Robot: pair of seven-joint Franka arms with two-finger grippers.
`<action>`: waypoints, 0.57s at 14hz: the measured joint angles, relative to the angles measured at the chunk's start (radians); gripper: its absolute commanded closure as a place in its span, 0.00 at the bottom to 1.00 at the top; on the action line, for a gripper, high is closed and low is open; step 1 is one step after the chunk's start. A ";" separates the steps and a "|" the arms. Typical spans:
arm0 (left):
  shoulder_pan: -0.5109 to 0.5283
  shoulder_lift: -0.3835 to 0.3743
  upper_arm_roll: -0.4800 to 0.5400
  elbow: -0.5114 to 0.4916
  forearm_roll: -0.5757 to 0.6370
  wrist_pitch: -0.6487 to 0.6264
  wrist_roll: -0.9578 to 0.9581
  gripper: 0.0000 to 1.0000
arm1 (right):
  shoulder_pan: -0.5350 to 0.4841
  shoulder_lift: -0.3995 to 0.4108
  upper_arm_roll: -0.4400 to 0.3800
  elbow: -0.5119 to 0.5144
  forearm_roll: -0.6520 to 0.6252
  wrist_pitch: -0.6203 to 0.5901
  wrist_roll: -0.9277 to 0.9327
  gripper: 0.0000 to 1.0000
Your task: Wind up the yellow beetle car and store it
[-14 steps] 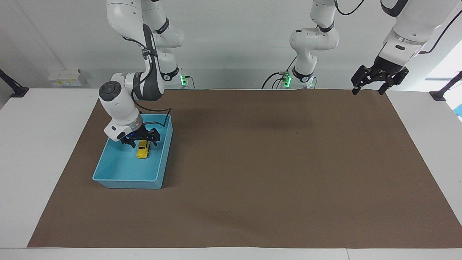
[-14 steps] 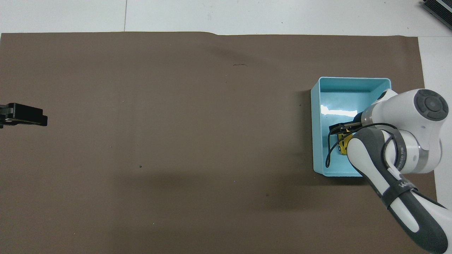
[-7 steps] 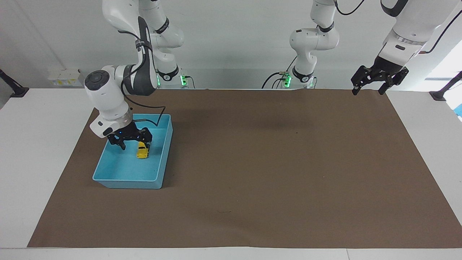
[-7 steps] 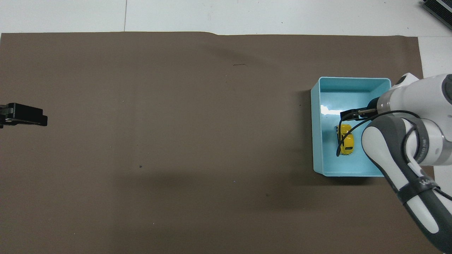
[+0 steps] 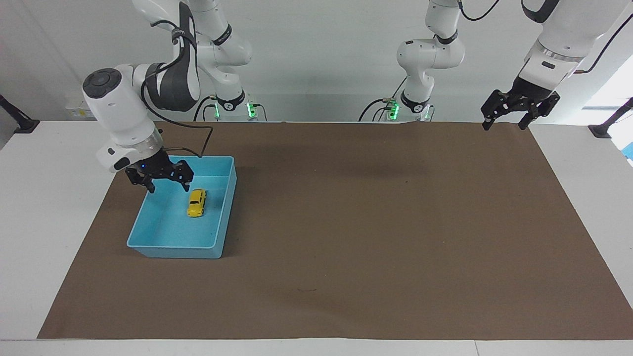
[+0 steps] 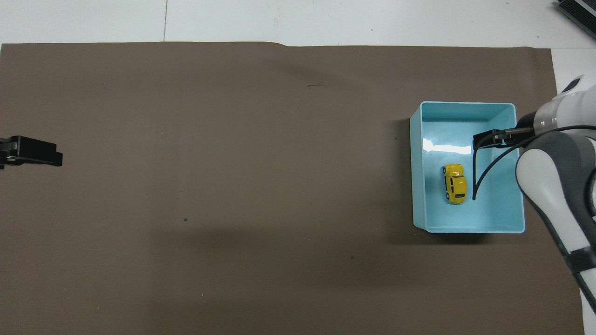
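The car point(image 5: 196, 202) lies on the floor of the blue bin point(image 5: 223, 217), free of any grip, so the storing step looks done; whether it was wound up, the pictures cannot show. The right gripper point(image 5: 165, 182) hangs over the bin's edge at the right arm's end of the table, jaws open and empty. The left gripper point(image 5: 509, 118) waits above the middle of the mat's point(image 5: 371, 222) left side, also open and empty. What remains, I judge, is only to bring the right arm away.
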 measured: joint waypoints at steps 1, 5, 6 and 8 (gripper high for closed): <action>0.000 0.000 0.000 0.000 0.000 0.000 0.000 0.00 | 0.000 -0.012 0.000 0.002 0.000 -0.019 0.018 0.00; 0.000 0.000 0.000 0.000 0.000 0.000 0.000 0.00 | -0.017 -0.075 0.000 0.004 0.000 -0.072 0.073 0.00; 0.000 0.000 0.000 0.000 0.000 0.000 0.000 0.00 | -0.022 -0.089 -0.001 0.004 0.000 -0.082 0.091 0.00; 0.000 0.000 0.000 0.000 0.000 0.000 0.000 0.00 | -0.031 -0.114 -0.001 0.004 0.001 -0.109 0.127 0.00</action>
